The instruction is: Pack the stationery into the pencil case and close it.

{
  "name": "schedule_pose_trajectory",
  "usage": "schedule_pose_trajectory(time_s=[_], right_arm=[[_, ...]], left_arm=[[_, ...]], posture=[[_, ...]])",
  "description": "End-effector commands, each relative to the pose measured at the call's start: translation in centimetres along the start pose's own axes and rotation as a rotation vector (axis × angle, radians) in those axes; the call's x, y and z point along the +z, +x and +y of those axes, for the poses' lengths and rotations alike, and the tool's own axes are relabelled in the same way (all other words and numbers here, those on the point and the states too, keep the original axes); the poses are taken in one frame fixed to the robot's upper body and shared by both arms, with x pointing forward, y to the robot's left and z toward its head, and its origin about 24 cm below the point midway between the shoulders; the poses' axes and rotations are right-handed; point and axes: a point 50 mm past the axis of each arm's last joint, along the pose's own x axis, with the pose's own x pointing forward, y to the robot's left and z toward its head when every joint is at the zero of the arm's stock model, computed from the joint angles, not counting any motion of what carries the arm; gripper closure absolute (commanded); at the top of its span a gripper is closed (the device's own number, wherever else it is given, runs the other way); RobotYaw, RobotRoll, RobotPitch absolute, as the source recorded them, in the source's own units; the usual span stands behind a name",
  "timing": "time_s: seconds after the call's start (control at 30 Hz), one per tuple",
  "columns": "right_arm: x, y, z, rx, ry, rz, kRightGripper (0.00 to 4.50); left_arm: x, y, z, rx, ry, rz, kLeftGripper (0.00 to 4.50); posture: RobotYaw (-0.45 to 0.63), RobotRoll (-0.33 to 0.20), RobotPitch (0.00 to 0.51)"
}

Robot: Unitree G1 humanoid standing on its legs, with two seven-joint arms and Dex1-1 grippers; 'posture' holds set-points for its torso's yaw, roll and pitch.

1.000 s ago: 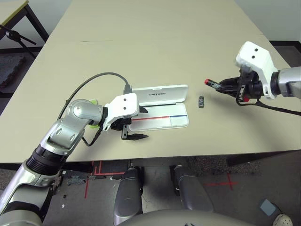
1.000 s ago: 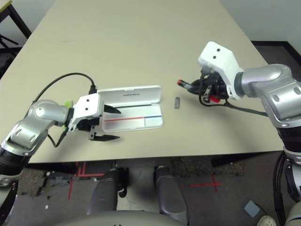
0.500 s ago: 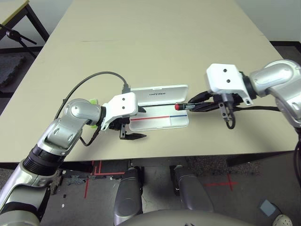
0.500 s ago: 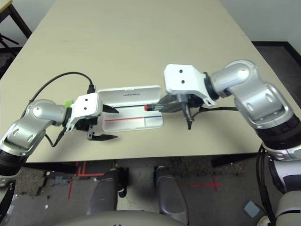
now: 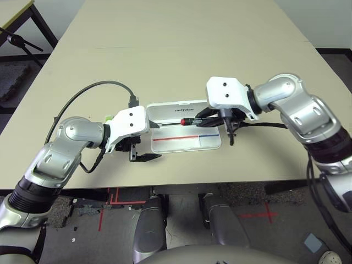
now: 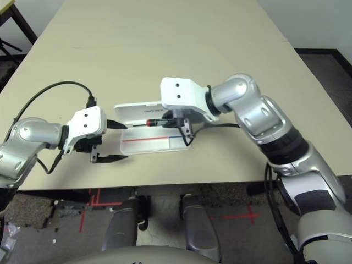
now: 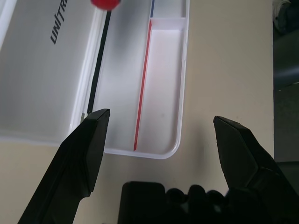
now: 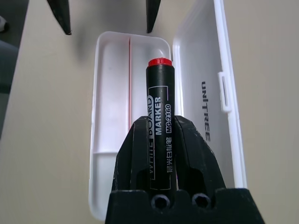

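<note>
Midway: red marker (image 8: pixel 159 126) clamped in right gripper (image 8: pixel 161 154) above open pencil case (image 5: pixel 212 143) (tray bare); left gripper (image 7: pixel 161 135) gaping beside case; lid unclosed.

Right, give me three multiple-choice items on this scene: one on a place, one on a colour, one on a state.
1. Where is the marker?
A. Held over the open case
B. Lying on the table
C. In the left end effector

2. What colour is the marker's cap end?
A. Blue
B. Red
C. Green

3. The case is:
A. Shut
B. Upside down
C. Open, lid laid flat

Answers:
1 A, the right end effector grips it above the tray.
2 B, a red tip shows.
3 C, tray and lid both face up.
</note>
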Motion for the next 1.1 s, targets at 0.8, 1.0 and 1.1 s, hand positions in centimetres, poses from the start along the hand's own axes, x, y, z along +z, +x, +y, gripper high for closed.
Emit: schedule_pose_trajectory(time_s=[0.8, 1.0, 1.1], right_arm=[[-2.0, 5.1, 2.1, 0.025, -0.002, 0.043, 4.01], [-1.6, 5.1, 2.0, 0.017, -0.012, -0.014, 1.53], [-1.7, 4.9, 2.0, 0.011, -0.024, -0.021, 0.39]], left_arm=[[-0.4, -0.5, -0.1, 0.064, -0.041, 0.016, 0.0], [-0.5, -0.6, -0.2, 0.068, -0.047, 0.017, 0.0], [-0.5, -0.5, -0.3, 0.065, -0.05, 0.016, 0.0]], posture=[[0.04, 0.0, 0.173], [0.04, 0.0, 0.179], [0.04, 0.0, 0.177]])
